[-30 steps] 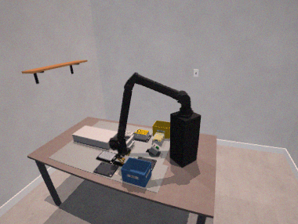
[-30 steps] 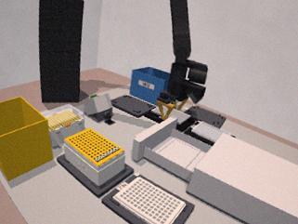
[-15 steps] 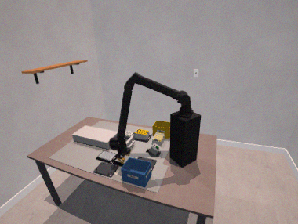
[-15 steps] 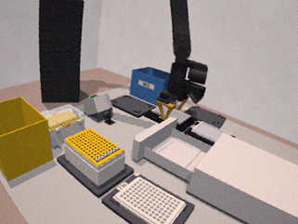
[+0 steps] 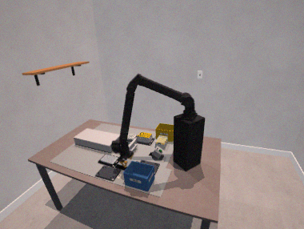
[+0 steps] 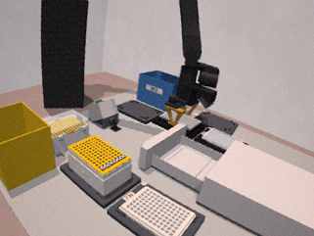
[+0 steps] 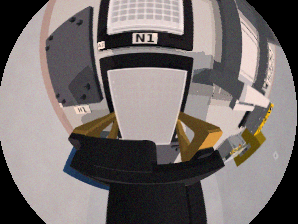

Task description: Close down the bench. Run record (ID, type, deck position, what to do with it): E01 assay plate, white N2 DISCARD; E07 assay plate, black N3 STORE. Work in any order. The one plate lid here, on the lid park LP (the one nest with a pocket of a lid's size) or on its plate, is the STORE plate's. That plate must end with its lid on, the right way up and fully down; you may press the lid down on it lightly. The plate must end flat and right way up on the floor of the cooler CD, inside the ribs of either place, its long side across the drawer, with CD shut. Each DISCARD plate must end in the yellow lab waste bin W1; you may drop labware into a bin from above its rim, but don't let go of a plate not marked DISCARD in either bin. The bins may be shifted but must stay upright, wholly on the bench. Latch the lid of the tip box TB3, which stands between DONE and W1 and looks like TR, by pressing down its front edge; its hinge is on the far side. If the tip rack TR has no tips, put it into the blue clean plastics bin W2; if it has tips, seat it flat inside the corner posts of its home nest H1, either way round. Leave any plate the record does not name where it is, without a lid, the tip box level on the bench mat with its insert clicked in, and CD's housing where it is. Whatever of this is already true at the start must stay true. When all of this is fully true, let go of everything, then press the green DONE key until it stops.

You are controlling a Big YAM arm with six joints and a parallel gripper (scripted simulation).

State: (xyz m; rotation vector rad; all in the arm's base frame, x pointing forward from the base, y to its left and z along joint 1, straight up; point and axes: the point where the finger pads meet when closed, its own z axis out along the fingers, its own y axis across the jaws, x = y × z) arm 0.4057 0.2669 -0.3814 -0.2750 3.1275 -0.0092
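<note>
My gripper (image 6: 177, 117) (image 7: 147, 113) (image 5: 122, 162) is low over a nest behind the cooler drawer. It is shut on the long sides of the pale grey plate lid (image 6: 189, 123) (image 7: 145, 99). The lid lies flat with black showing around and under it; this looks like the black plate, mostly hidden. Just beyond it a white well plate (image 6: 218, 138) sits on nest N1. Another white plate (image 6: 158, 213) lies on the front nest. The cooler's drawer (image 6: 181, 160) stands open with nothing in it.
The yellow bin (image 6: 10, 146) is front left and the blue bin W2 (image 6: 157, 89) (image 5: 139, 175) at the back. The yellow-topped tip rack (image 6: 98, 155) sits on its nest, the tip box (image 6: 68, 128) beside it, the DONE key block (image 6: 104, 111) behind. A tall black block (image 6: 62, 49) stands far left.
</note>
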